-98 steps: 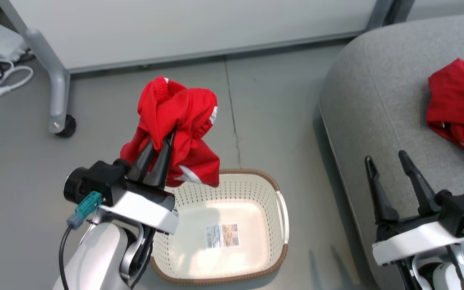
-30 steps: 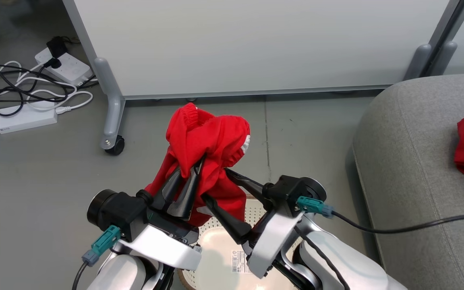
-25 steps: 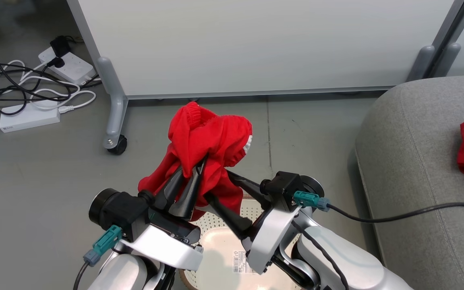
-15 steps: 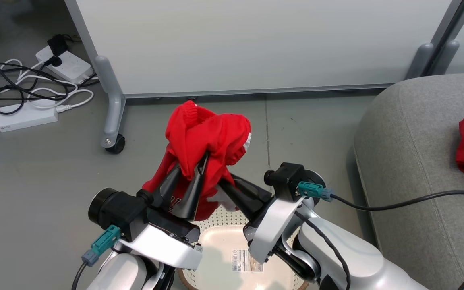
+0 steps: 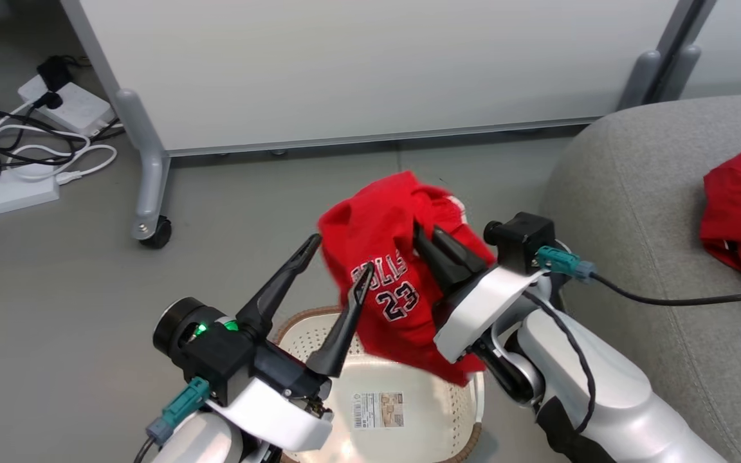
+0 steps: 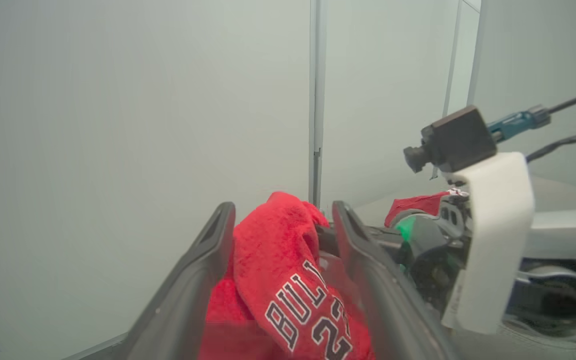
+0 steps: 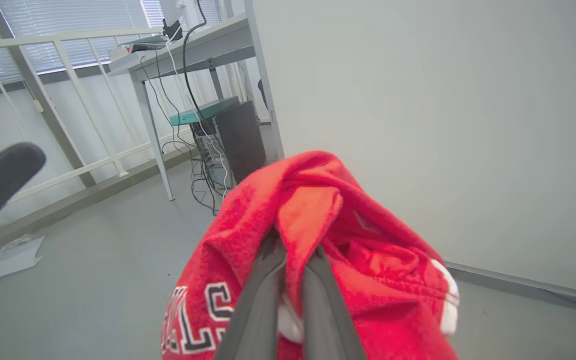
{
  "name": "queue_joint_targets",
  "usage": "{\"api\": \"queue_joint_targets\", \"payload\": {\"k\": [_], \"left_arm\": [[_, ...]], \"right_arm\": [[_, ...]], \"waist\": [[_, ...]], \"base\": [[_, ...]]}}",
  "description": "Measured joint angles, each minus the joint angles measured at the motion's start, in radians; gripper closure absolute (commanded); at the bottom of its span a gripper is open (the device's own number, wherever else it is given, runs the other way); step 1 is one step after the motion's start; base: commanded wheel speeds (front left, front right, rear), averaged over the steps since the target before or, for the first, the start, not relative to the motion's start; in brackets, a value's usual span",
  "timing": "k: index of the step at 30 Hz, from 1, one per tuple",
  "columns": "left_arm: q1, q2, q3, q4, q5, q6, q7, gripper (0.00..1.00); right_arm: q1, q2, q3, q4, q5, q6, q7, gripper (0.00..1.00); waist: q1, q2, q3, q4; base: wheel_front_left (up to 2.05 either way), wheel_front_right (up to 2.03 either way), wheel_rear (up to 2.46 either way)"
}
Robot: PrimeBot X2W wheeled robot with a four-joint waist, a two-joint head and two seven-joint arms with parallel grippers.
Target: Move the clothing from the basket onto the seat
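The clothing [image 5: 383,257], a red jersey with a white 23, hangs above the basket [image 5: 293,318]. My right gripper [image 5: 419,231] is shut on a fold near its top; the right wrist view shows the same grip [image 7: 293,245] on the clothing [image 7: 368,260]. My left gripper [image 5: 342,253] stands open just left of the jersey. In the left wrist view its fingers [image 6: 283,209] straddle the clothing [image 6: 278,280] without pinching it. The grey seat [image 5: 628,212] lies to the right, and a second red garment [image 5: 740,209] rests on it.
A white partition on a castor foot [image 5: 152,231] stands behind the basket. Power strips and cables [image 5: 23,161] lie on the floor at the far left. A desk with hanging cables [image 7: 193,50] stands further off.
My left gripper has opened and let go of the jersey. The right gripper has shut on it and drawn it to the right. The head camera has shifted a little.
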Motion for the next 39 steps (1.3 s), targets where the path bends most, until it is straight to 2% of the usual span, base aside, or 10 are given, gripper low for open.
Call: {"api": "queue_joint_targets", "payload": {"k": [9, 16, 26, 39], "left_arm": [[0.001, 0.026, -0.086, 0.009, 0.042, -0.039, 0.032, 0.0], [0.001, 0.055, -0.145, 0.038, 0.068, -0.067, 0.068, 0.0], [-0.008, 0.098, -0.152, 0.053, 0.077, -0.069, 0.093, 0.0], [-0.014, 0.147, -0.159, 0.0, 0.078, -0.063, 0.134, 0.0]], "right_arm": [[0.038, -0.015, -0.144, -0.009, -0.072, 0.0, -0.002, 1.0], [0.07, -0.012, -0.208, -0.022, -0.106, 0.0, -0.002, 1.0], [0.103, -0.004, -0.244, -0.047, -0.127, 0.0, -0.002, 1.0], [0.161, 0.0, -0.315, -0.099, -0.139, 0.0, -0.002, 1.0]], "waist": [[0.0, 0.0, 0.028, -0.077], [0.0, 0.0, 0.062, -0.149], [0.0, 0.0, 0.107, -0.266], [0.0, 0.0, 0.142, -0.458]], "base": [[0.0, 0.0, 0.0], [0.0, 0.0, 0.0], [0.0, 0.0, 0.0], [0.0, 0.0, 0.0]]}}
